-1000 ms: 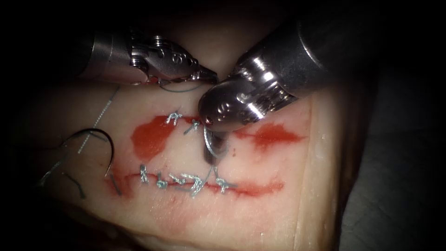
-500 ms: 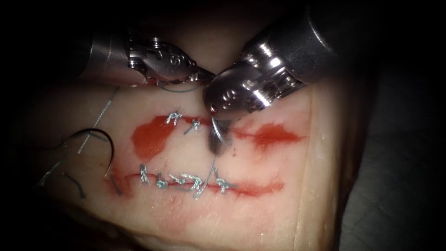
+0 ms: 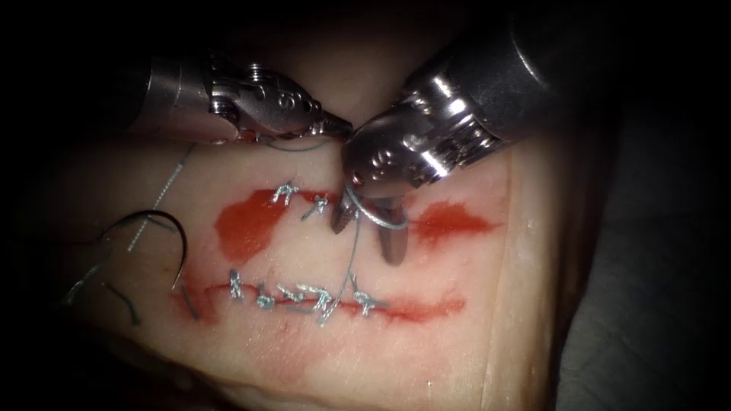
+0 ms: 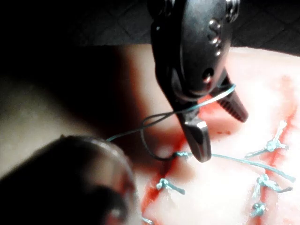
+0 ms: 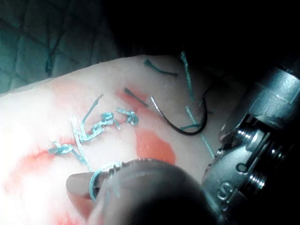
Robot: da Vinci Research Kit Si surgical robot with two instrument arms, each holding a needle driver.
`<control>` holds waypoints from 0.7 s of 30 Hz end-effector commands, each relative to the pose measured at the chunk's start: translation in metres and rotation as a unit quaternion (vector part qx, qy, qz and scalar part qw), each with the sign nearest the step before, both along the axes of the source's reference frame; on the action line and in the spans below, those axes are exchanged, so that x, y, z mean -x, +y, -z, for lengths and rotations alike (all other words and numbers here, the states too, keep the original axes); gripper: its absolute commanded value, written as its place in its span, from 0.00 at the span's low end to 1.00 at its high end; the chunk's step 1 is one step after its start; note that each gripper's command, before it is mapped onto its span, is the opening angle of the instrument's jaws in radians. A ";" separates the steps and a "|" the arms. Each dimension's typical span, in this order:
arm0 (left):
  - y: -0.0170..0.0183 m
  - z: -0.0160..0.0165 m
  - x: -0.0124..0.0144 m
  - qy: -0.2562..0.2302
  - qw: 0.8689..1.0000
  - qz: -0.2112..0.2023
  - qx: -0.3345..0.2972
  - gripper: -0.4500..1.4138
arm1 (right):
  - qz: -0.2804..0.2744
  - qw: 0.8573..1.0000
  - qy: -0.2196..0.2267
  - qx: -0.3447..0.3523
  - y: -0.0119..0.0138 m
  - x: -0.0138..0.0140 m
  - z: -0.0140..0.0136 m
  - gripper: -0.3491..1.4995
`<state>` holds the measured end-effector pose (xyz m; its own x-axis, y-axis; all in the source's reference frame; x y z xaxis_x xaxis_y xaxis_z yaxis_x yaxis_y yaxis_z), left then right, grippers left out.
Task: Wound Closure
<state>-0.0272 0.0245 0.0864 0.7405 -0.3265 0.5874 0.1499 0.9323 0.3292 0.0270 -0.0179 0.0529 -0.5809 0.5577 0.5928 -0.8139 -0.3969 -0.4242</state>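
Surgical training bench in a laboratory: a slab of tissue (image 3: 426, 342) bearing stitched cuts (image 3: 304, 295) lies on a dark quilted pad (image 4: 262, 21), lit by an endoscope's narrow light.

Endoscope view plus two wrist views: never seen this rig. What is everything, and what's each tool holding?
It is a bench surgical robot with two thin arms, stitching cuts in pork belly, the tissue.

The endoscope view looks down on the wound. Each wrist view comes from a camera riding on that arm.

The left end effector is shut and appears to pinch the thread. The right end effector is open, with a thread loop draped around its jaws, and it grips nothing.

The curved needle lies loose on the tissue, left of the stitches, and neither tool holds it. The red fluid marks the cuts.
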 end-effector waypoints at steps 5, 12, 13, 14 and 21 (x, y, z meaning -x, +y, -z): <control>0.0004 -0.0006 0.0004 0.000 1.000 0.000 0.001 0.00 | -0.003 1.000 0.001 0.002 -0.0004 -0.0018 -0.0001 0.74; 0.0004 -0.0006 0.0004 0.000 1.000 0.000 0.001 0.00 | 0.007 1.000 -0.017 0.013 -0.0012 -0.0024 -0.0010 0.67; 0.0004 -0.0006 0.0004 0.000 1.000 0.000 0.001 0.00 | 0.007 1.000 -0.017 0.014 -0.0014 -0.0024 -0.0011 0.59; 0.0004 -0.0006 0.0004 0.000 1.000 0.000 0.001 0.00 | 0.007 1.000 -0.017 0.015 -0.0015 -0.0024 -0.0012 0.47; 0.0004 -0.0006 0.0004 0.000 1.000 0.000 0.001 0.00 | 0.007 1.000 -0.017 0.016 -0.0016 -0.0024 -0.0013 0.00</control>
